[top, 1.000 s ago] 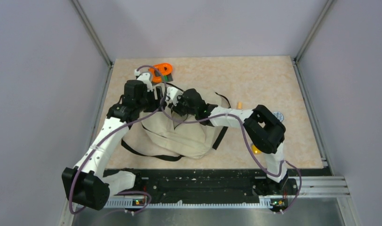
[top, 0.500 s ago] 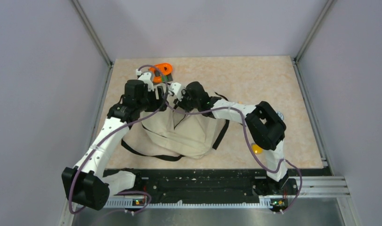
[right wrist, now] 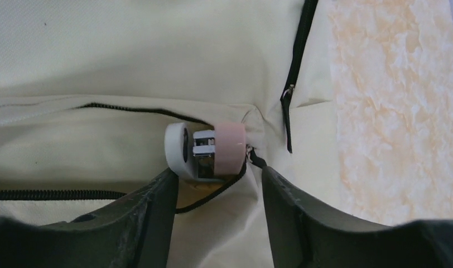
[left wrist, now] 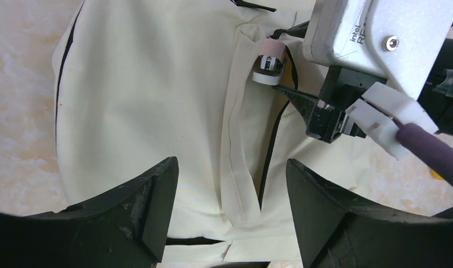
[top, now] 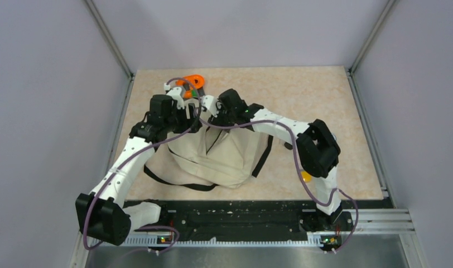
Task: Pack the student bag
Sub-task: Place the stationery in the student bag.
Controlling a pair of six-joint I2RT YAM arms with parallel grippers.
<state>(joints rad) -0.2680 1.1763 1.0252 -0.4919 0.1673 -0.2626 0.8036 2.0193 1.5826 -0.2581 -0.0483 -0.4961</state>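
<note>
The student bag lies in the middle of the top view. In the centre of the right wrist view a small pink and white item sits at the zip mouth. The right gripper, fingers spread, is just below it and pinches nothing. The left gripper, also spread and empty, hovers above the cloth. I judge the item is being put inside; next it needs a push deeper.

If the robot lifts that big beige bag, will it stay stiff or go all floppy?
Probably floppy: the student bag lies crumpled in soft folds. It likely sags wherever it's not held. Its black straps trail loose, so they'd probably dangle.
</note>
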